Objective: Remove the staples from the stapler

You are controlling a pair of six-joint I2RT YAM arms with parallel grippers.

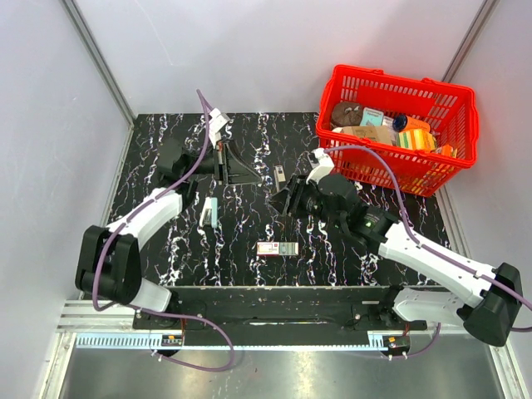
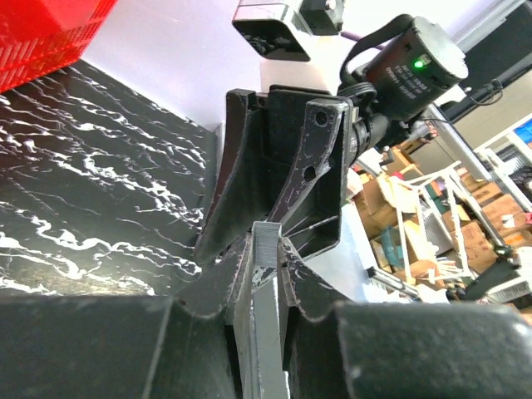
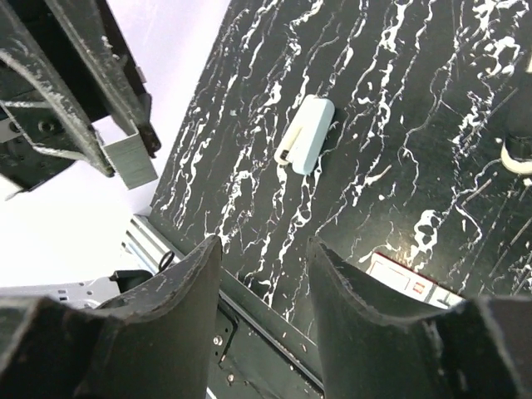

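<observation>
Left pincer point(image 2: 264, 278) clenched on a silvery staple strip point(image 2: 266, 237), which stands up between its fingers and is held off the counter point(image 1: 332, 259). Right pincer point(image 3: 264, 249) released, fingers spread, nothing between them, facing the left pincer at close range. Pale blue stapler point(image 3: 305, 133) lies flat on the counter beside the left forearm, apart from both pincers. Small staple box point(image 1: 277, 248) sits near the front centre. Red basket point(image 1: 391, 170) of goods at the far right corner.
</observation>
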